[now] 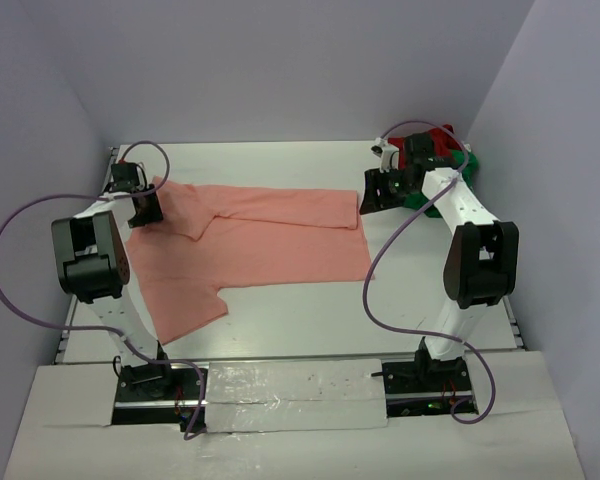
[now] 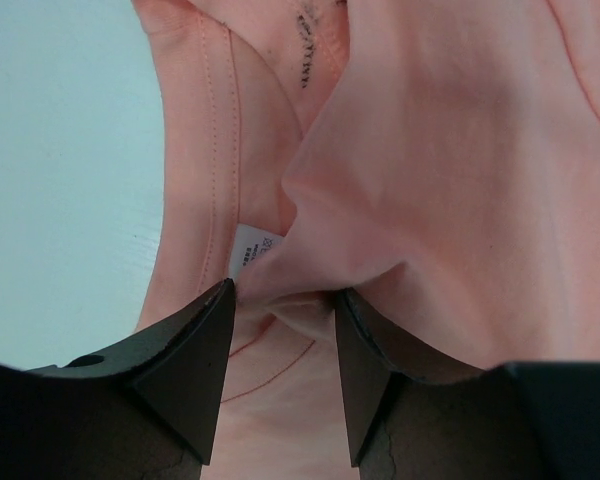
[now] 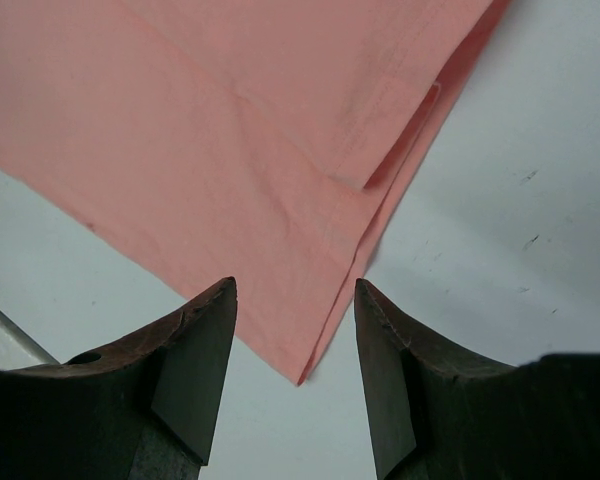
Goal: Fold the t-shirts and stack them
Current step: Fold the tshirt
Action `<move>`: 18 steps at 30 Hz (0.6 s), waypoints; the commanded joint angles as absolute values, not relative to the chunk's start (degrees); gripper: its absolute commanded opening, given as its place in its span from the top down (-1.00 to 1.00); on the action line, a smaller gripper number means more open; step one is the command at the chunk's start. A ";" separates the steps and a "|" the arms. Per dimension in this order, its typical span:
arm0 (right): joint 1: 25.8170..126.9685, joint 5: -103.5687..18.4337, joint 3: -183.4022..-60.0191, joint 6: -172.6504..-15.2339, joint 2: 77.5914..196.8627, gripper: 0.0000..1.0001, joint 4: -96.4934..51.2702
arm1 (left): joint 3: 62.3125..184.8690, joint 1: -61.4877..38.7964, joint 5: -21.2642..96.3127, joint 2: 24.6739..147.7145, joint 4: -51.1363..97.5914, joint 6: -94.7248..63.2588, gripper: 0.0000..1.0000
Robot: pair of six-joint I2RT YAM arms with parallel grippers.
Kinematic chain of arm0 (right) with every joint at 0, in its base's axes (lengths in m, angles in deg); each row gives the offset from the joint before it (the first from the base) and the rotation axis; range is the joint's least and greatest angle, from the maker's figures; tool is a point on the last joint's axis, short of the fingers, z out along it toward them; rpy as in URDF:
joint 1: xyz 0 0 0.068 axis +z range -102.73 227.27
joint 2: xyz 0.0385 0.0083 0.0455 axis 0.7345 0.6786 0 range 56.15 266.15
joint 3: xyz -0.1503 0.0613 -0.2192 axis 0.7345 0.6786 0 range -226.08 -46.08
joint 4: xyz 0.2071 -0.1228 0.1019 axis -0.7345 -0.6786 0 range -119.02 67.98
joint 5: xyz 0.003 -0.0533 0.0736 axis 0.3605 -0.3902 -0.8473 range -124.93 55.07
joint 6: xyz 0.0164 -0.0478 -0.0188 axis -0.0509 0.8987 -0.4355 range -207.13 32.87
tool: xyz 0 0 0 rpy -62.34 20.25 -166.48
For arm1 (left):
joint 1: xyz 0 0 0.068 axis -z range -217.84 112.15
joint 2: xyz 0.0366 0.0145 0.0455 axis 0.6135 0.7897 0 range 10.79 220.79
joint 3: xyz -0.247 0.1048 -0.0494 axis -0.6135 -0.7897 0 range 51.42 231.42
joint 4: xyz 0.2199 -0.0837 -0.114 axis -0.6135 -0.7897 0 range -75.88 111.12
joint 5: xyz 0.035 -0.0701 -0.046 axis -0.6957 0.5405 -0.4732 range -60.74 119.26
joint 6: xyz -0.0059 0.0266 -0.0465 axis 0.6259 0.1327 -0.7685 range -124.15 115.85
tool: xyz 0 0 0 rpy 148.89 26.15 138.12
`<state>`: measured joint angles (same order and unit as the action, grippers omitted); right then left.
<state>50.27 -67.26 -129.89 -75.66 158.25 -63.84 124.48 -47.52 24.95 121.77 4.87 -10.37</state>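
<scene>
So the left gripper [image 2: 283,288] has its fingers set fairly narrow with a ridge of bunched cloth filling the gap, right by the care label [image 2: 252,250] at the neck of the salmon-pink shirt [image 1: 270,235]; can't honestly tell if it's really clamped or just straddling. The right gripper [image 3: 295,282] is spread wide and holding nothing, hovering with the hem corner [image 3: 302,376] lying well below its fingers. The shirt lies flat across the middle of the table [image 1: 300,315], its far edge already doubled over. The dark red shirt [image 1: 432,140] and green shirt [image 1: 473,160] are heaped in the far right corner. Looks to me like the grab before the next fold. My tip: get both layers at the hem, not just the top one, and bite deeper than the very corner so it doesn't slip. On the left, check you've got the collar, not one loose wrinkle, then lift both ends level so the fold stays straight
</scene>
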 commanded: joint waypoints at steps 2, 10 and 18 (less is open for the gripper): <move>49.64 -67.09 -129.13 -74.91 156.34 -0.15 -64.29 | 126.83 -48.04 26.63 121.27 5.74 -11.36 -0.06; 49.64 -67.53 -129.40 -75.35 156.87 -0.15 -63.94 | 125.95 -48.39 24.08 118.02 4.25 -9.95 0.01; 49.64 -67.53 -129.13 -75.44 156.25 -0.15 -63.68 | 124.72 -49.36 21.27 113.71 3.99 -9.87 1.00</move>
<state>50.05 -67.31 -129.30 -75.66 158.25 -63.84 123.95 -48.57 23.20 116.89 3.87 -9.91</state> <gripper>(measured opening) 0.578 0.025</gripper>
